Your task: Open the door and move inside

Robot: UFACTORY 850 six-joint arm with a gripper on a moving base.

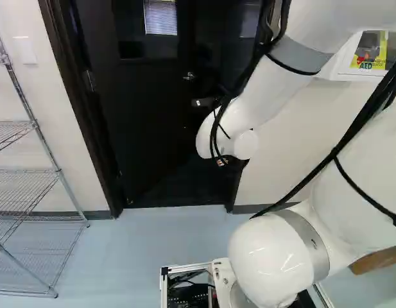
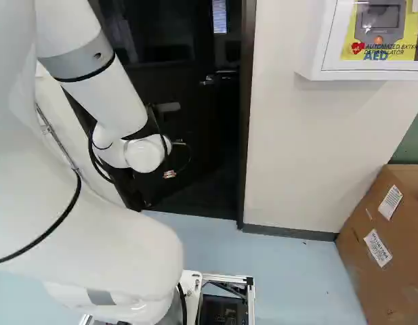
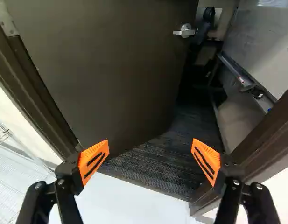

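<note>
Where one door (image 1: 146, 109) stands partly open: it is swung inward between two dark frame posts (image 2: 246, 122), leaving one gap on its handle side.
Lever handle: one (image 3: 185, 31), on the door near its free edge, well ahead of the fingers and apart from them.
Gripper: one (image 1: 214, 102), its two fingers spread wide, one orange pad (image 3: 93, 161) on each; both pads face the doorway (image 3: 179, 135), with nothing grasped between them.
Arm: one (image 1: 252, 109), white, reaching toward the door, with black cables running along it.
Hinge plate: one in the wrist view (image 3: 4, 17), on the door's side away from the handle.
Window pane: one with a lit, slatted patch in it (image 1: 160, 16), high on the door in the left base view.
Floors: two kinds, pale blue (image 1: 165, 237) on the near side and dark, striped (image 3: 153, 163) inside.
Whiteboard: one (image 3: 265, 46), past the doorway, one tray (image 3: 242, 77) along its lower edge.
Wire rack: one (image 1: 31, 173), at the left of the left base view.
Wall cabinet: one (image 2: 317, 57), white with a yellow panel, at the upper right of the right base view.
Cardboard box: one (image 2: 361, 264), below the cabinet and farther right, two white labels (image 2: 379, 248) on its side.
</note>
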